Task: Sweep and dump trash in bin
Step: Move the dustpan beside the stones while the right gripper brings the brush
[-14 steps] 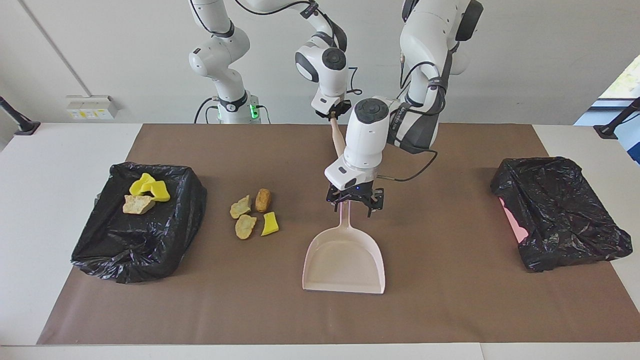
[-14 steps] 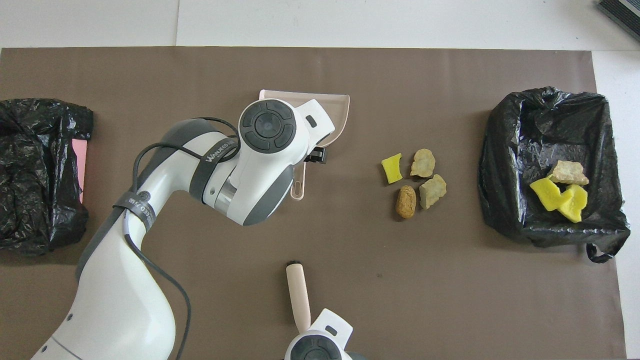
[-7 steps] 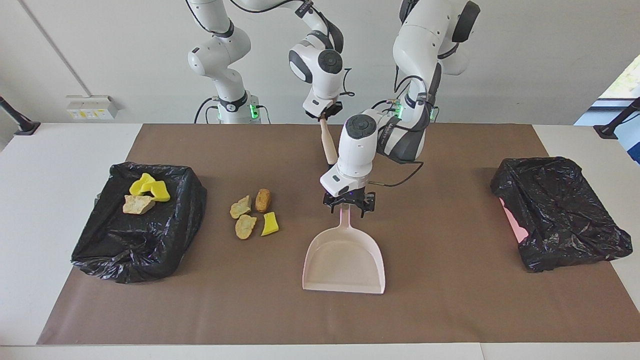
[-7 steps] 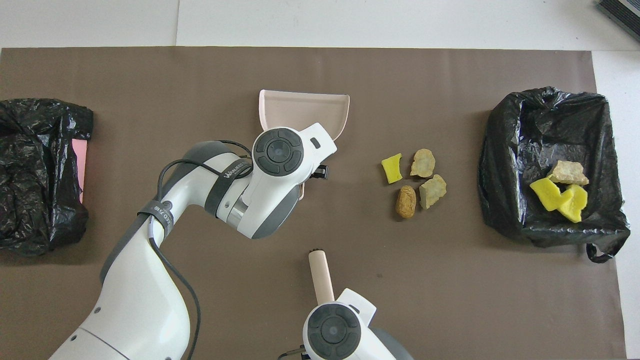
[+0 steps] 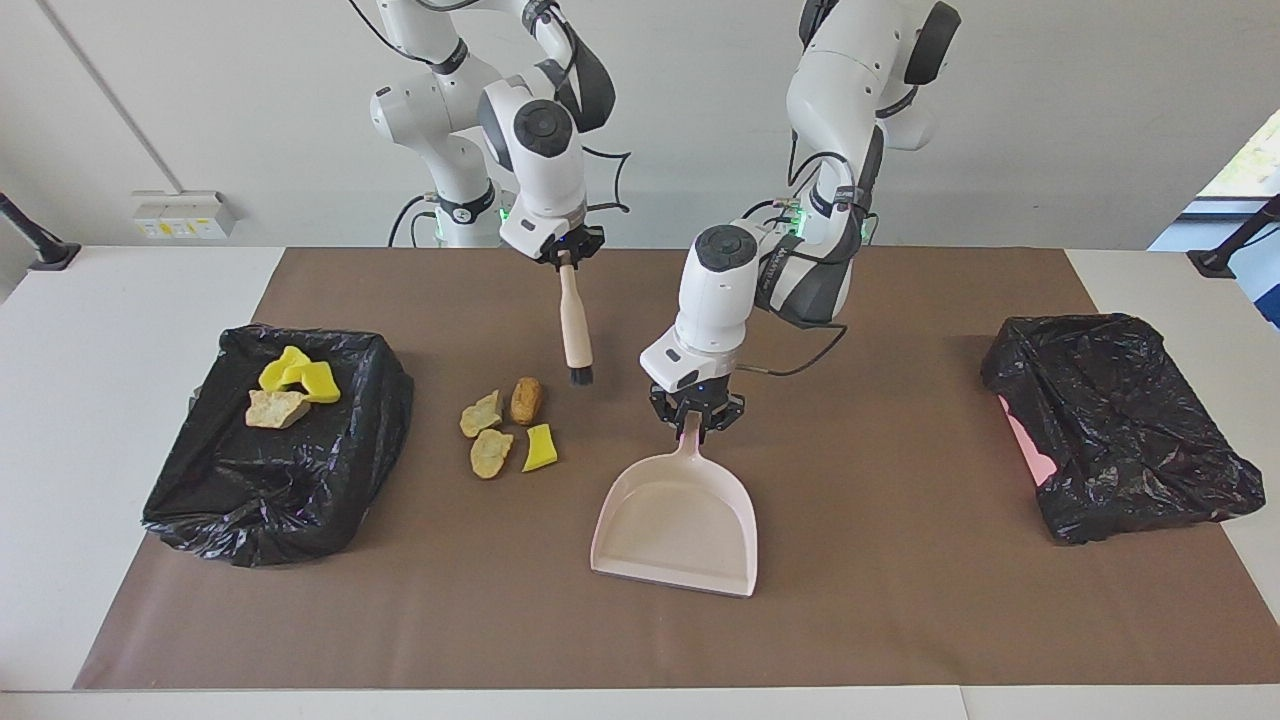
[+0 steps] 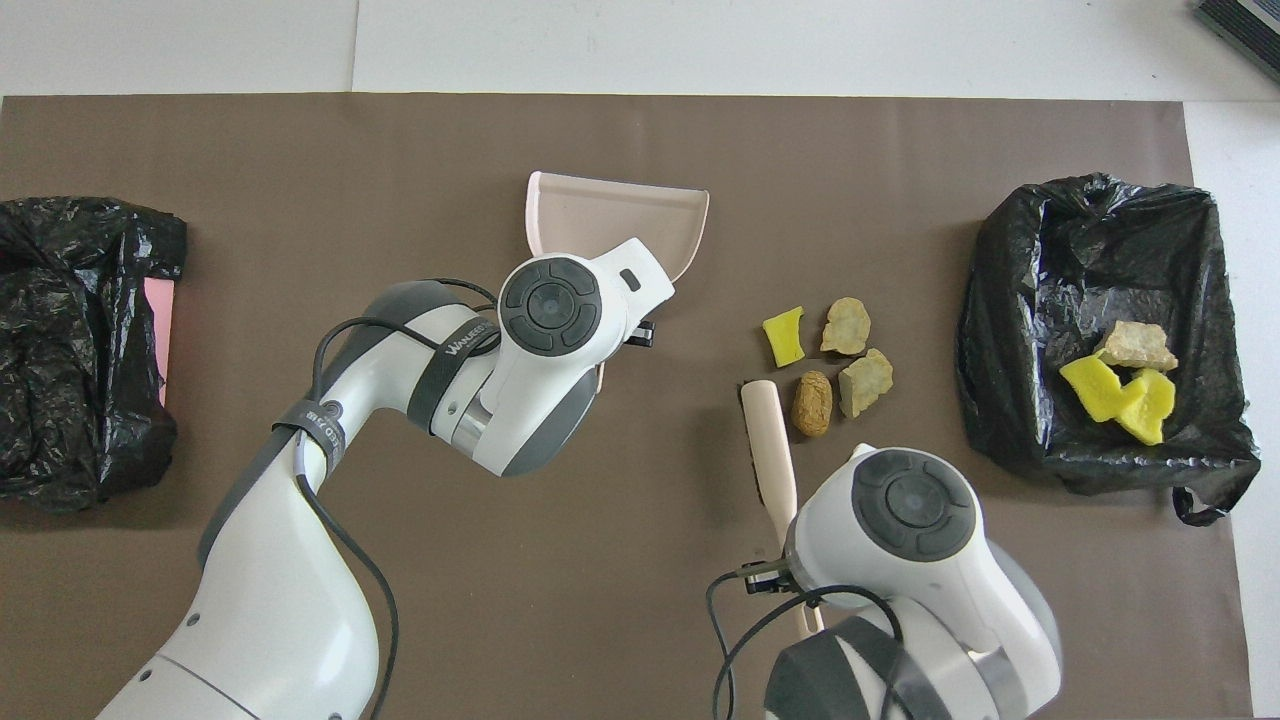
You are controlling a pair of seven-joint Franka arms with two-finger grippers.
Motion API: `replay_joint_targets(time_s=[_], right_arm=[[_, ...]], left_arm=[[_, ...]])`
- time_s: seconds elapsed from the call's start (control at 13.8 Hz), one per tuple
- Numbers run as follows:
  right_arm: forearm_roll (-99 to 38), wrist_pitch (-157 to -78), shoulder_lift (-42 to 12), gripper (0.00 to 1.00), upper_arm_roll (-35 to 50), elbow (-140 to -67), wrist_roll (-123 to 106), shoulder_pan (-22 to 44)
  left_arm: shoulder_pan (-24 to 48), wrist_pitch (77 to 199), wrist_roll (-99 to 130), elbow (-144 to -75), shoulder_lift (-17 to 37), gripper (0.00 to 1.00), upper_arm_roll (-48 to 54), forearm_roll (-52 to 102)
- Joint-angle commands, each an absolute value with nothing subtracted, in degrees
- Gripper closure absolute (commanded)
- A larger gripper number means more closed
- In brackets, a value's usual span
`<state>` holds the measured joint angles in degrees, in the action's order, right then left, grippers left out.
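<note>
Four trash lumps [image 5: 505, 425], one yellow and three tan or brown, lie together on the brown mat; they also show in the overhead view [image 6: 830, 360]. Three more lumps [image 5: 290, 385] lie in the black-lined bin [image 5: 270, 480] at the right arm's end. My left gripper [image 5: 693, 418] is shut on the handle of the pink dustpan [image 5: 675, 520], whose mouth faces away from the robots. My right gripper [image 5: 566, 258] is shut on a wooden brush [image 5: 575, 330]. The brush slants down, its bristles close beside the brown lump [image 6: 812, 403], between the lumps and the dustpan [image 6: 615, 215].
A second bin [image 5: 1120, 420] wrapped in a black bag, with some pink showing, stands at the left arm's end. The brown mat [image 5: 900, 620] covers most of the white table. The left arm's cable hangs over the mat near the dustpan handle.
The right arm has swung the brush toward its own end and raised it beside the lumps. The left gripper's fingers have closed on the dustpan handle, and the pan has shifted slightly.
</note>
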<state>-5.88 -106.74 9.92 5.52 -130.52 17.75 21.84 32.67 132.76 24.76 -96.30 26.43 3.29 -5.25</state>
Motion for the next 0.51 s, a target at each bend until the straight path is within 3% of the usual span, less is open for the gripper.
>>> replay_joint_targets(time_s=[0.0,0.44], right_arm=[[0.85,-106.44,3.09,1.00,6.41,-122.80,16.79,14.71],[16.85,-104.86,-12.27,1.00,6.24,-108.83,16.70,9.59]], left_arm=[[32.96,133.95,24.96,-96.68,25.67,1.00,2.64,-10.09],[29.45,126.14,-2.03,-97.29,21.54,1.00,2.46,-10.02]])
